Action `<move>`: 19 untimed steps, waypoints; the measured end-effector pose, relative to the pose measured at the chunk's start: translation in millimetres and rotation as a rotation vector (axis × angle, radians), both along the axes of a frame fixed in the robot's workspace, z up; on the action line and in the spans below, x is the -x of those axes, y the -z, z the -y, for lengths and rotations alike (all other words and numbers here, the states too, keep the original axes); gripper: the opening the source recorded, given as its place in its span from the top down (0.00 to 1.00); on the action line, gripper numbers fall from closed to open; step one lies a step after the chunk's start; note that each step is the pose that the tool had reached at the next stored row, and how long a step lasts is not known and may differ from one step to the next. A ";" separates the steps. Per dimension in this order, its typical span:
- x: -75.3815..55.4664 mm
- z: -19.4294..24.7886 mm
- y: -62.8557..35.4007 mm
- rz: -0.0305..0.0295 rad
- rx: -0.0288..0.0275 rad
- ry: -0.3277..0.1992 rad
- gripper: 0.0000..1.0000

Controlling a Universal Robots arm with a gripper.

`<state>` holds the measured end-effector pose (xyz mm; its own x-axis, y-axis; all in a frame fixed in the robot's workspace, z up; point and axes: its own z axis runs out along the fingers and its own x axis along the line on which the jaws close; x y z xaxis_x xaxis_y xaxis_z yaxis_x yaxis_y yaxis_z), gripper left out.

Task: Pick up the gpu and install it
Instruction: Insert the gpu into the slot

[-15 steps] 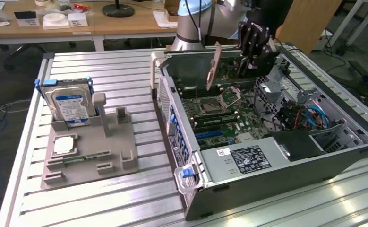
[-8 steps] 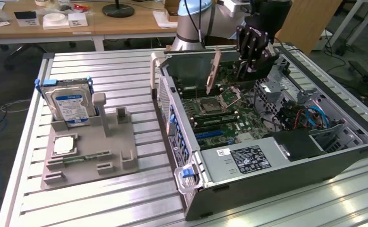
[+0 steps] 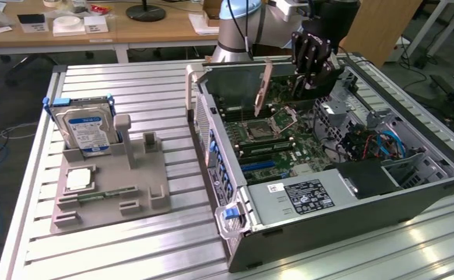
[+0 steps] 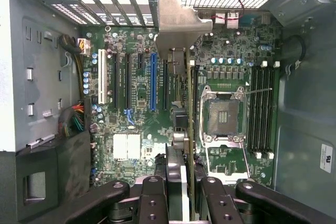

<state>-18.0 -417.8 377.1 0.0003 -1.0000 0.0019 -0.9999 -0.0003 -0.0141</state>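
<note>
1 claw (image 3: 314,61), mounted on the arm in the upper middle of the exterior view, is clenched on the gpu (image 3: 263,87). The card stands on edge above the open computer case (image 3: 351,224), which lies on its side on the ribbed metal bench (image 3: 133,87). The card's silver end bracket points toward the exterior view's left, close to the case's perforated rear wall. Its top edge rises above the case rim. Whether its lower edge touches a slot cannot be told.

In the wrist view the gpu (image 4: 178,22) is seen edge-on. The 2 black fingers (image 4: 152,198) of the claw (image 4: 181,187) press on its opposite faces. The card runs over the motherboard (image 4: 142,93), between the long blue slot (image 4: 154,77) and the empty processor socket (image 4: 223,114). Its bracket is still short of the row of blue-tabbed slot openings at the rear wall. The memory slots (image 4: 261,108) lie beyond the socket, away from the card.

At the exterior view's left, well apart from the case, a grey fixture (image 3: 145,181) rests on the bench. It holds a hard drive (image 3: 87,131) upright and a memory stick (image 3: 94,198) lying flat. A power supply (image 3: 305,195) with a black label occupies the near end of the case.
</note>
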 end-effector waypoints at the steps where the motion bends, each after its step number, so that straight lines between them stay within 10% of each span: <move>1: 0.0 0.0 0.0 0.0000 0.0000 0.000 0.71; 19: 23.5 2.6 14.9 0.0002 0.0002 0.050 0.71</move>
